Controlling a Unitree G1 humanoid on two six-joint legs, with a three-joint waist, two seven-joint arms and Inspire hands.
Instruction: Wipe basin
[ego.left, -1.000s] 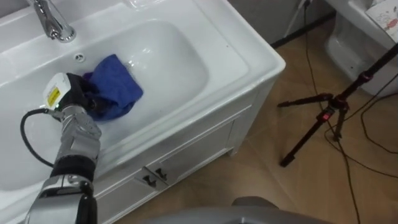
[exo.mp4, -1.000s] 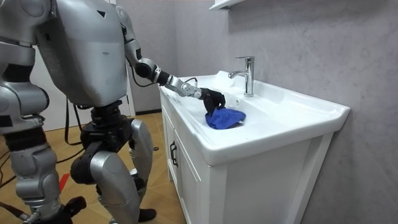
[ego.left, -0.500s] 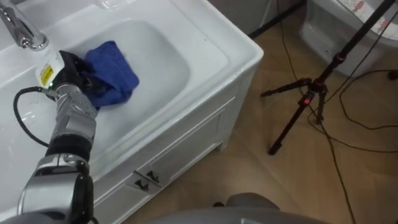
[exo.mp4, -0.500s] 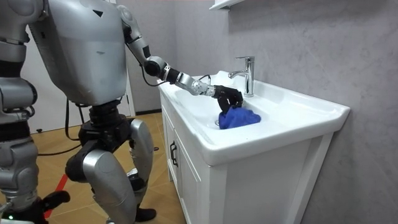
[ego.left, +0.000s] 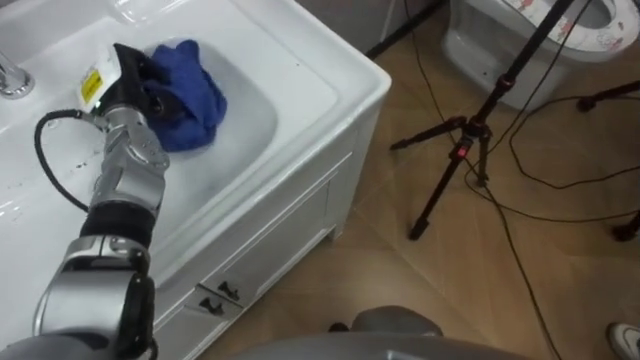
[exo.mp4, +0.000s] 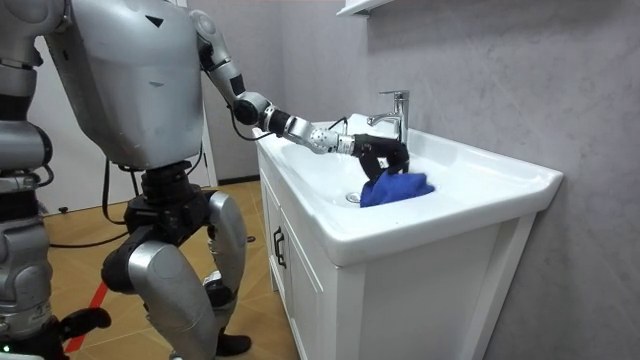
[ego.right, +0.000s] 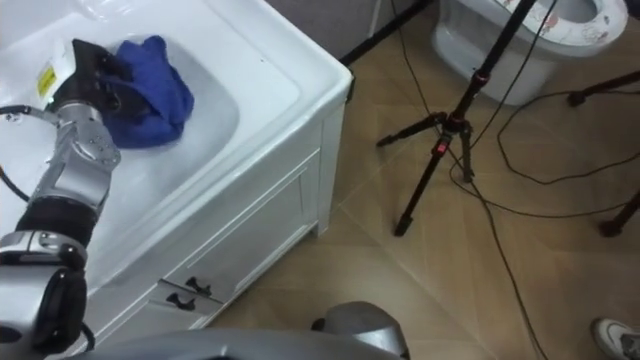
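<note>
While standing close against the white vanity cabinet (exo.mp4: 300, 280), reaching out over the basin (ego.left: 330, 75) with the left arm. Left hand (ego.left: 145, 88) down inside the bowl, dark fingers curled tight round a bunched blue cloth (ego.left: 198, 85). Cloth crumpled against the basin's sloping inner wall, at the end toward the room view's right, spilling out beyond the fingers. Chrome faucet (exo.mp4: 396, 112) upright on the back ledge, just behind the hand and apart from it. Drain hole (exo.mp4: 352, 198) just beside the cloth. Right hand (exo.mp4: 75, 322) hanging low at the room view's lower left. Out on the wooden floor (ego.left: 400, 280), well apart from the cabinet, a black tripod (ego.left: 470, 150), with a white toilet (ego.left: 480, 50) beyond it.
</note>
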